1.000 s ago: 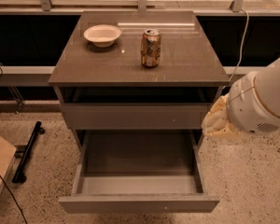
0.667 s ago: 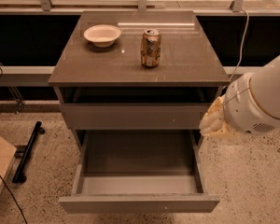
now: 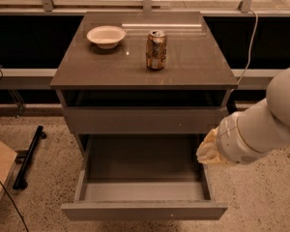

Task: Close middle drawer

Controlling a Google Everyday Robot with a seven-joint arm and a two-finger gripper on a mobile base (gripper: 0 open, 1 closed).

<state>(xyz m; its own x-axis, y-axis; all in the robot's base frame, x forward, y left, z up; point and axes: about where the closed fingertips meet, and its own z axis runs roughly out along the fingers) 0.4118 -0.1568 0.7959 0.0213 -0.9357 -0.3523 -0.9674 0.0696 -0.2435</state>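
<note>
The cabinet [image 3: 144,76] was taken as the reference for all positions.

The middle drawer [image 3: 144,210] was found pulled well out from the front of the cabinet, directly beneath the upper drawer front [image 3: 144,120]. Its plain grey inside was exposed, and no contents were seen in it. Its flat front panel was seen at the point farthest out from the cabinet.

The gripper [image 3: 209,150] was observed at the cabinet's right front corner, below the level of the upper drawer front and over the right side wall of the middle drawer, close to where that wall meets the cabinet body. A pale yellowish covering was noted on it. Whether the gripper was released or clenched could not be told. No object was seen to be held. Contact with the drawer wall could not be confirmed; the two overlapped in the view. The white arm [image 3: 261,124] was seen to reach in from the right of the cabinet.

On the cabinet top, a white bowl [image 3: 106,36] was recorded toward the rear left and an upright drink can [image 3: 155,50] near the centre, the two apart. On the speckled floor to the left of the cabinet, a black bar [image 3: 30,156] and a piece of cardboard [image 3: 0,163] were noted. A cable [image 3: 251,37] was seen hanging behind the cabinet's right rear corner.
</note>
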